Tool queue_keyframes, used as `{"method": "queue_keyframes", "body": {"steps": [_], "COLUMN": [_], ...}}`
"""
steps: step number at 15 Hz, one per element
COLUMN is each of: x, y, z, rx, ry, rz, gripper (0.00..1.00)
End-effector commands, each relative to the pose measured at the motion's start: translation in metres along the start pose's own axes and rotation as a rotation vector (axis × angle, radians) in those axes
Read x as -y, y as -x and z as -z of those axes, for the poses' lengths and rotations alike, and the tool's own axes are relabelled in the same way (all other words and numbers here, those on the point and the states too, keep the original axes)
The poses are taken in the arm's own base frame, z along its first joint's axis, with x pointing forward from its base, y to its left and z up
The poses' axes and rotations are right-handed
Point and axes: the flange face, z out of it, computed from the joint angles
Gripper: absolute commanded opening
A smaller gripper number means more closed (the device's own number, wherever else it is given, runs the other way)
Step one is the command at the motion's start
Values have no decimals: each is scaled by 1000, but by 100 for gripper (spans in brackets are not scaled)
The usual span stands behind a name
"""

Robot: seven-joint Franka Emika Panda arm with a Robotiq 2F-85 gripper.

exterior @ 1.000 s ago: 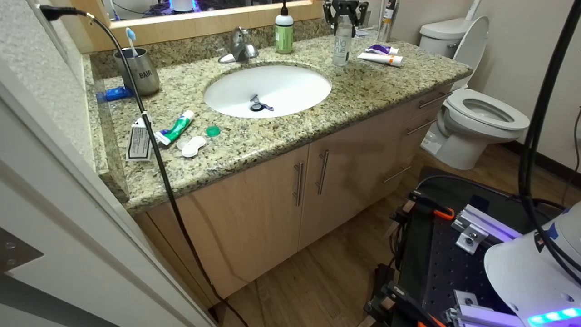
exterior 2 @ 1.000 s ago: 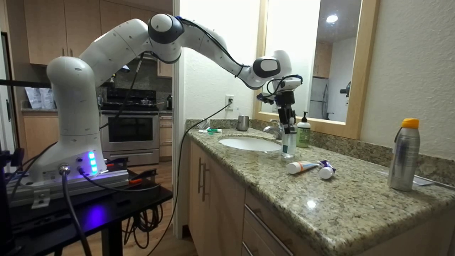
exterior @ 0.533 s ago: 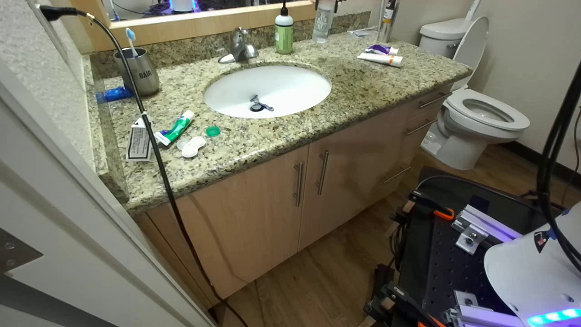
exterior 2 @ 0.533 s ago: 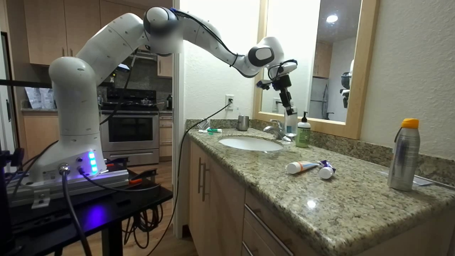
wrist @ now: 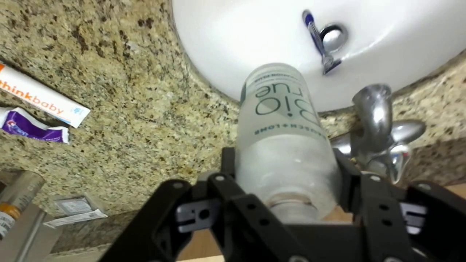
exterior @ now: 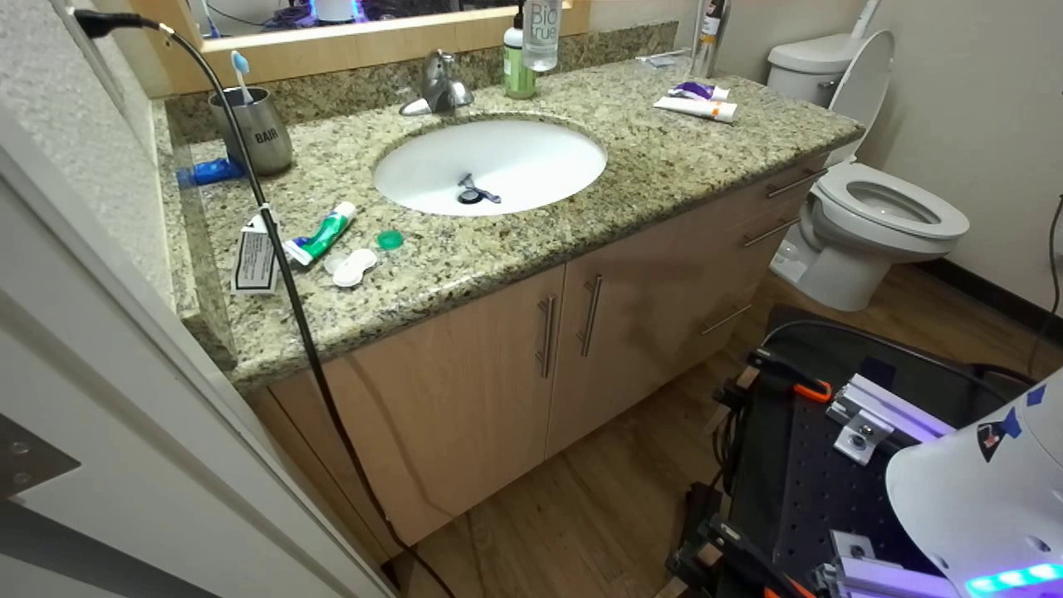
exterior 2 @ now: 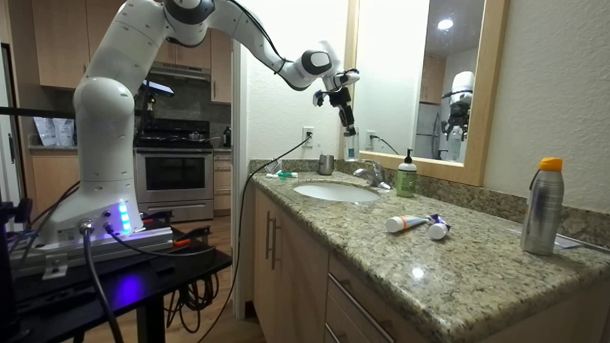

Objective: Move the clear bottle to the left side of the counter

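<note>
The clear bottle is held in the air above the speckled granite counter, near the faucet and nearly upright. It also shows in an exterior view, overlapping the green soap bottle, with its top cut off by the frame. My gripper points down at it. In the wrist view the gripper is shut on the upper part of the bottle, a finger on each side. The bottle's base appears over the edge of the sink. The gripper is in view in the remaining exterior view.
Around the bottle are the faucet, the soap bottle and the mirror. At the counter's left stand a metal cup, a green tube and a black cable. White and purple tubes lie right.
The bottle, in my gripper throughout, has risen off the counter right of the sink. It has moved left, toward the faucet.
</note>
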Motion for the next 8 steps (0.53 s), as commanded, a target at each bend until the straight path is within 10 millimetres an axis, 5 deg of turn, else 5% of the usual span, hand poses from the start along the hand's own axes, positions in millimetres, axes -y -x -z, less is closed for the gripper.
{"method": "queue_keyframes", "body": {"steps": [1, 4, 5, 8], "x": [9, 6, 26, 14], "y": [55, 86, 61, 79], "z": [29, 66, 35, 62], "rx": [-38, -127, -73, -100], "ry": [-29, -89, -39, -78], "rz": [201, 311, 239, 279], "gripper": [38, 38, 63, 63]}}
